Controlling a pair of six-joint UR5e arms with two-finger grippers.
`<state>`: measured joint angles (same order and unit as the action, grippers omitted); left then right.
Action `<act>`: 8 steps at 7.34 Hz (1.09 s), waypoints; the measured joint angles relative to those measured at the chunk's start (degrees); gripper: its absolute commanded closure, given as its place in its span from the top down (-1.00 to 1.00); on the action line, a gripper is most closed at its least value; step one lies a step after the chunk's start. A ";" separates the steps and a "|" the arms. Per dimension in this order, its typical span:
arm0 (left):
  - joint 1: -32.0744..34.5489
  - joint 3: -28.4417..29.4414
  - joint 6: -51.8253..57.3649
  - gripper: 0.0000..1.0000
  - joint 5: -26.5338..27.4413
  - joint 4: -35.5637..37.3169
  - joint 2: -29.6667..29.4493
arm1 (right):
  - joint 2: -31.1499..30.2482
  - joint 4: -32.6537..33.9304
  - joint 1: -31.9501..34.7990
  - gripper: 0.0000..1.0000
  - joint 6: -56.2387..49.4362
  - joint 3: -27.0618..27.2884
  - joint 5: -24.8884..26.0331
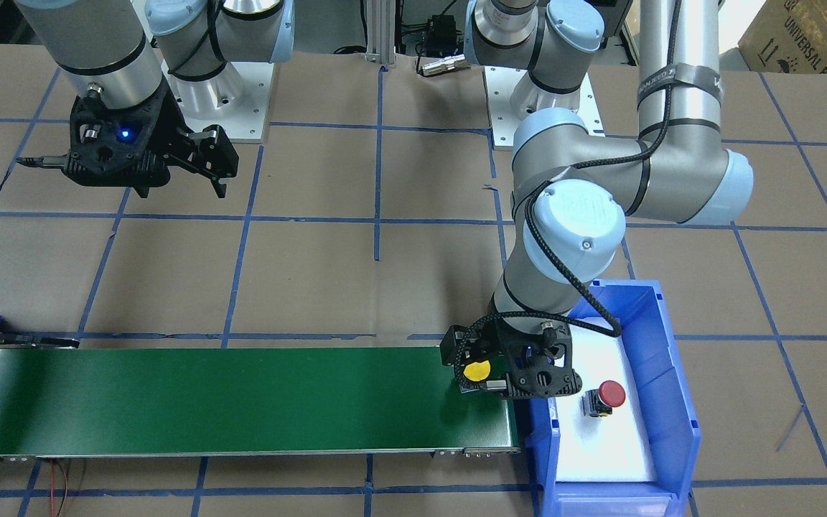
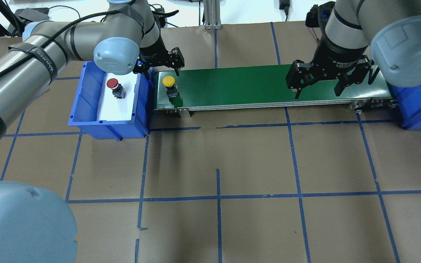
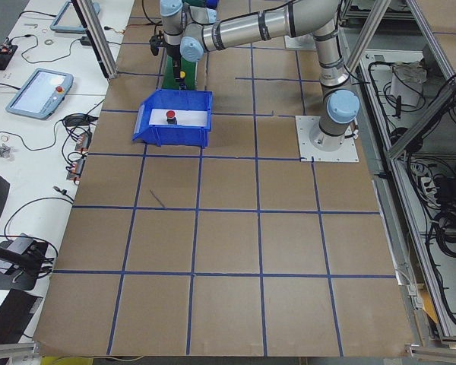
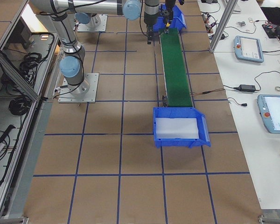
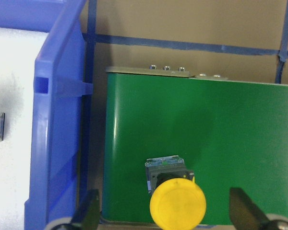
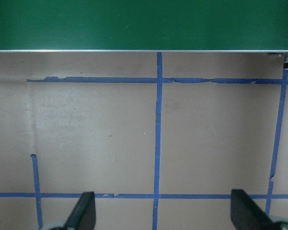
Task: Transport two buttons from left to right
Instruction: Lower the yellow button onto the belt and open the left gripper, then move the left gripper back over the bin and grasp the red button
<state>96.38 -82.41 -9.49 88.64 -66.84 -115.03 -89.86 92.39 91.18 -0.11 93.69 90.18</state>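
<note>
1. Left gripper (image 5: 167, 213): the jaws are spread wide. The wrist view shows one finger (image 5: 89, 213) on each side of the yellow button (image 5: 176, 200), with a clear gap between each finger and the cap. The gripper grasps nothing.
2. Yellow button: it stands on the belt (image 2: 250, 86), at the belt's left end, just beside the left bin (image 2: 86, 109). The yellow cap faces up. Its black-and-silver body rests on the green surface.
3. Red button (image 2: 114, 86): it sits inside the left bin on the white liner, cap up, near the middle of the bin floor. It is apart from the bin walls and from the left gripper.
4. Right gripper (image 2: 317, 94): the jaws are spread wide and hold nothing. The wrist view shows both fingers (image 6: 84, 213) over bare brown table paper and blue tape lines, on the robot's side of the belt, with the belt edge along the top of the view. The gripper hangs above the table toward the belt's right half, well apart from both buttons.
5. Right bin (image 4: 179, 128): it stands at the belt's right end, touching or just beside it. Only a white liner shows inside.
6. Belt: a long green strip that runs between the two blue bins, parallel to the table's far edge from the robot.
</note>
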 measured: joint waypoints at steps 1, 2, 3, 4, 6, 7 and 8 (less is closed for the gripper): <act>-1.13 -0.46 2.22 0.98 0.24 -0.21 1.86 | 0.02 0.04 -0.01 1.00 -0.04 0.00 0.00; -3.74 -1.01 5.42 0.97 0.39 -0.52 2.94 | 0.03 0.06 -0.02 1.00 -0.05 0.00 0.00; -6.90 -1.92 8.74 0.96 0.36 -0.60 3.37 | 0.04 0.06 -0.04 1.00 -0.06 0.00 0.00; -9.83 -3.04 11.80 0.94 0.23 -0.42 3.29 | 0.04 0.09 -0.04 1.00 -0.07 0.00 0.00; -13.94 -4.61 16.96 0.91 0.02 0.05 2.32 | 0.04 0.17 -0.04 1.00 -0.07 0.05 0.00; -14.72 -5.13 18.34 0.91 0.12 0.86 1.48 | 0.04 0.23 -0.04 1.00 -0.07 0.07 0.00; -15.09 -5.40 18.95 0.91 0.14 2.06 0.64 | 0.04 0.29 -0.04 1.00 -0.07 0.08 0.02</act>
<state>81.30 -87.81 9.46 88.78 -64.79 -114.39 -89.82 92.68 91.14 -0.18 93.77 90.20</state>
